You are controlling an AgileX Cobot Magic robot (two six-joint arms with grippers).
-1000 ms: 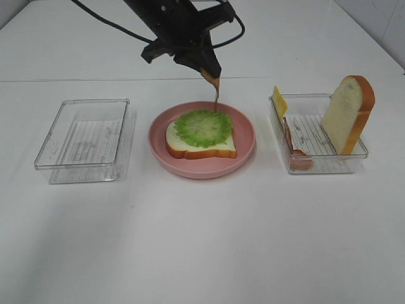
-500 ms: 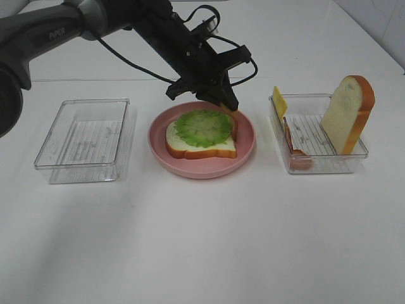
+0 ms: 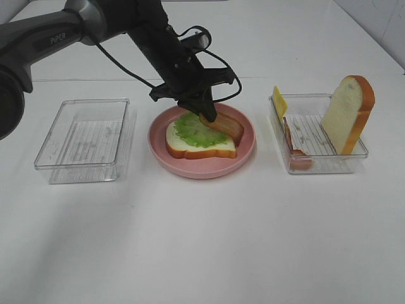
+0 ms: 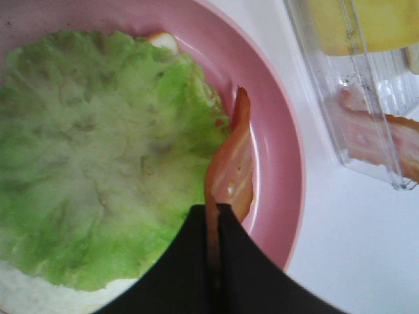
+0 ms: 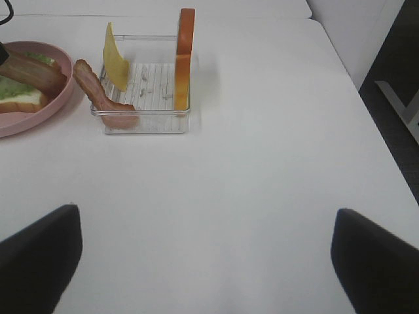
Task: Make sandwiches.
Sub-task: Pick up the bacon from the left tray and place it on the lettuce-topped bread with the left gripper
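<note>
Left gripper (image 3: 207,118) clamped shut on one end of a bacon strip (image 3: 226,126); the strip slants down along the lettuce (image 3: 190,128) edge over the pink plate (image 3: 202,172); contact unclear. The plate sits midway between the desk's left and right edges. End-grip presumably lets the strip be laid flat; it looks too far off the leaf. Right gripper (image 5: 206,258) wide, empty, over bare desk; top bread slice (image 3: 348,114), cheese (image 3: 279,101) and spare bacon (image 3: 296,154) wait in the tray (image 3: 319,168) toward the right edge.
</note>
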